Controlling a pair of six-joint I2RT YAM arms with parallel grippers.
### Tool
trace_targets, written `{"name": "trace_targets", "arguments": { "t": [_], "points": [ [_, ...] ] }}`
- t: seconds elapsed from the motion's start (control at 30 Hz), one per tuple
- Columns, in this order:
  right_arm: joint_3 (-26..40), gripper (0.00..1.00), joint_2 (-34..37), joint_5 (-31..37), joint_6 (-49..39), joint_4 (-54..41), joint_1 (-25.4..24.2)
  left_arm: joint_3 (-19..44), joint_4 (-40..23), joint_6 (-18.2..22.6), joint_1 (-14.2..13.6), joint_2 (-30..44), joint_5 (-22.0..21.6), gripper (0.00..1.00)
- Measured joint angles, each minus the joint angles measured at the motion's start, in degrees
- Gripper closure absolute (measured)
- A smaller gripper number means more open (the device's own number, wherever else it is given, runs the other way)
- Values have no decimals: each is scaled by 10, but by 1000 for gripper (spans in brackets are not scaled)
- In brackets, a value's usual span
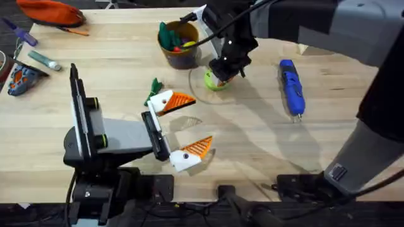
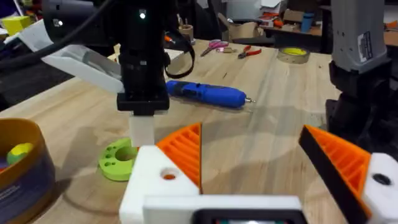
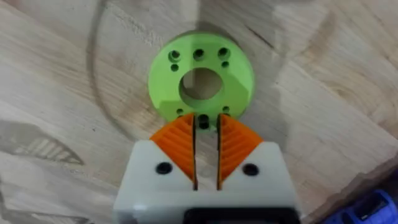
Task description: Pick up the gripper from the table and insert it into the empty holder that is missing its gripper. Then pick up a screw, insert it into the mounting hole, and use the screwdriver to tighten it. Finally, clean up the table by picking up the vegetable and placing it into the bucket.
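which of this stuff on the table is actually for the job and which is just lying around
For the job:
- screwdriver
- vegetable
- bucket
- lime-green ring, which the right gripper is at

Just lying about:
- orange pouch
- purple pen
- grey marker

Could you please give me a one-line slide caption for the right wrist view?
Right pincer, fingers nearly closed, poised at the rim of the green ring on the table.
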Motion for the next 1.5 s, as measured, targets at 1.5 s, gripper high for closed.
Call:
{"name": "trace_targets", "arguments": {
  "t": [1.5],
  "points": [
    [22,995,-19,-6,-1,-24,-1,0,0,0,0,0,0,15]
  ]
}}
